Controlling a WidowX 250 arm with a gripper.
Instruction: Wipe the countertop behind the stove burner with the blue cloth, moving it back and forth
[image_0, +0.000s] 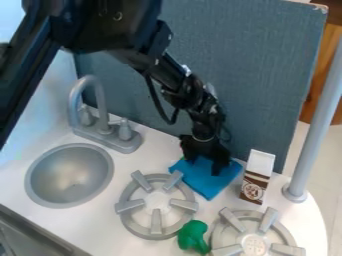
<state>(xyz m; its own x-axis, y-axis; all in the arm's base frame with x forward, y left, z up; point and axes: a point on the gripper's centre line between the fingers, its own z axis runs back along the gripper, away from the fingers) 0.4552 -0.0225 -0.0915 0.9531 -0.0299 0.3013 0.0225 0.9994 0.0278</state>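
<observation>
The black gripper (204, 162) hangs over a blue cloth (208, 181) near the back of the white counter, its lower end at or just above the cloth's upper part. The cloth lies flat, with one corner toward the front. A brown and white carton (256, 181) stands upright just right of the cloth. In front, a green toy piece (192, 235) lies between the two grey burners.
A grey burner (156, 229) sits left of the cloth's front, another burner (288, 232) at the front right. The round sink (69, 175) and grey faucet (99, 127) are at left. A grey post (308, 145) rises at right; a blue-grey panel (254, 70) stands behind.
</observation>
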